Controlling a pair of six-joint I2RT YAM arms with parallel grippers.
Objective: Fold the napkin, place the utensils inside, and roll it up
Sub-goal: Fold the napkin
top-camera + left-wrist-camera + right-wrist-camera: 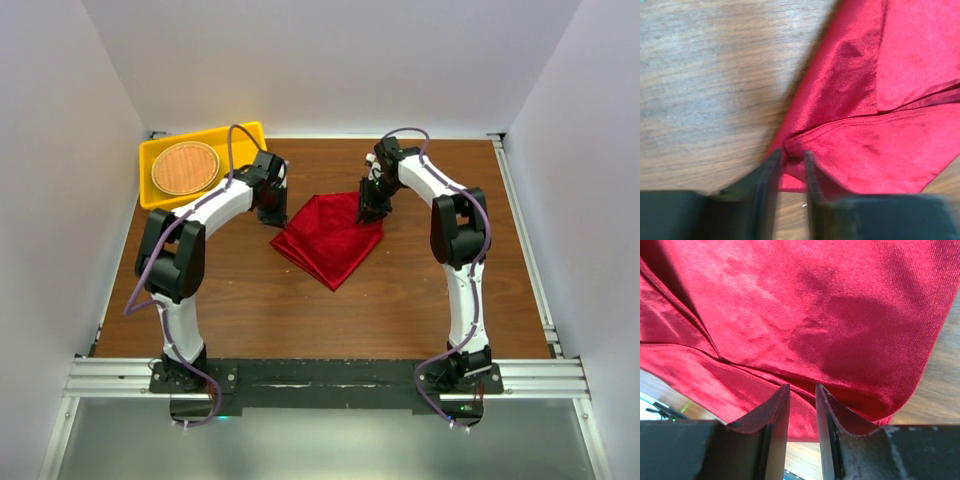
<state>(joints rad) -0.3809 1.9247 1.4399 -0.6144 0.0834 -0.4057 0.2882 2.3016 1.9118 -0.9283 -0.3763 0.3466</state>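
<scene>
Your left arm: stretched forward and bent down, left gripper (790, 156) at the left corner of the red napkin (330, 240), fingers (767, 180) narrow and closing on a fold of the cloth's edge. Your right arm: arched over and pointing down, right gripper (802, 387) on the napkin's far right edge, fingers part open at the hem. Napkin: folded, lying mid-table (250, 300), between both grippers.
</scene>
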